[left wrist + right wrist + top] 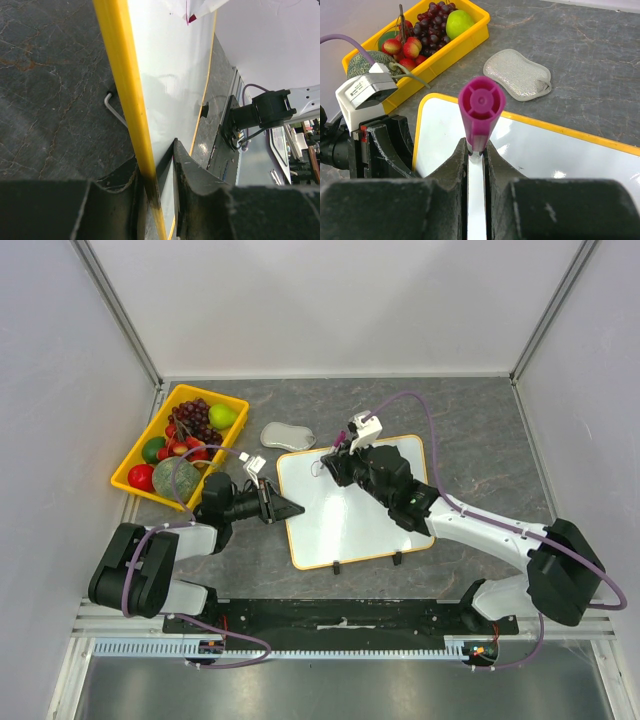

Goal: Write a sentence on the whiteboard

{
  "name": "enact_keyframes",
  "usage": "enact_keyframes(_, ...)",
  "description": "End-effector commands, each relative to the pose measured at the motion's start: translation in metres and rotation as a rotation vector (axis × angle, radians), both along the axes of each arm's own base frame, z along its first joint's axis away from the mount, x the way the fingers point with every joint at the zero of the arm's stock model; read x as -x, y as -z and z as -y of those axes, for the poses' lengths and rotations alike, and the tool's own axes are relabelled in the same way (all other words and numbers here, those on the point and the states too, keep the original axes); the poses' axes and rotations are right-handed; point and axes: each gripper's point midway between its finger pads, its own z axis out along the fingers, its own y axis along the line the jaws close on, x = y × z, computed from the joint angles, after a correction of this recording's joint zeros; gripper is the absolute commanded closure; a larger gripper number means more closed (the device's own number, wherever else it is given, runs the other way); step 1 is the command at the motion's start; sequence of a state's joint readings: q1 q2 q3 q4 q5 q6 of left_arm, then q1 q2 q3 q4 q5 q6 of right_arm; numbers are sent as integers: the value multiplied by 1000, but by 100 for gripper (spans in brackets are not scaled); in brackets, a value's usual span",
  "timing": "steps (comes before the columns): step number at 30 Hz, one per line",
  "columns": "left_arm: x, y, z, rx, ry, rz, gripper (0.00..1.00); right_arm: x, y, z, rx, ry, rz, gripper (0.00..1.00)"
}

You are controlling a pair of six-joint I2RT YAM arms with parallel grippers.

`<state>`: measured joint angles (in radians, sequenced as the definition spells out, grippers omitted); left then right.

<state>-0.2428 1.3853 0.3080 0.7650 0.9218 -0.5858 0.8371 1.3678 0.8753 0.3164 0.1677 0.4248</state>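
— In the left pincer (156, 172), what?
— The rim of the board (350, 525), pinched; the board lies ahead on the tabletop (480, 430).
— And the right pincer (477, 150)?
— Clamped on a marker (481, 102), board just beneath.

The top camera hangs above and behind the arms and looks steeply down. From well back it takes in the whole table (480, 420), the side walls and the far wall.

The left wrist camera sits just behind the left pincer (157, 165), low and very close. It faces right along the whiteboard (170, 75), and its picture is rolled, so bare table fills its left side.

The right wrist camera sits close behind the right pincer (476, 150). It looks down and toward the far left, past the marker (481, 102).

All three views share the whiteboard. The top and right wrist views also share the yellow tray (465, 37) and the grey pad (517, 75).
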Motion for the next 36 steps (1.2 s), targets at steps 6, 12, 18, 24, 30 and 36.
enact_keyframes(6, 2, 9, 3, -44, 32, 47, 98, -8, -24, 15, 9, 77, 67, 100)
enact_keyframes(12, 2, 9, 3, -44, 34, 49, 98, -5, -56, 12, -37, 51, 109, 100)
enact_keyframes(18, 2, 9, 2, -45, 30, 47, 98, -3, -70, 14, -67, 53, 123, 100)
enact_keyframes(24, 1, 9, 2, -45, 29, 51, 98, -5, -64, 16, -49, 72, 115, 100)
enact_keyframes(30, 1, 8, 2, -45, 30, 54, 98, -6, -65, 18, -40, 80, 119, 100)
enact_keyframes(36, 1, 9, 2, -45, 28, 51, 98, -7, -65, 18, -36, 84, 121, 100)
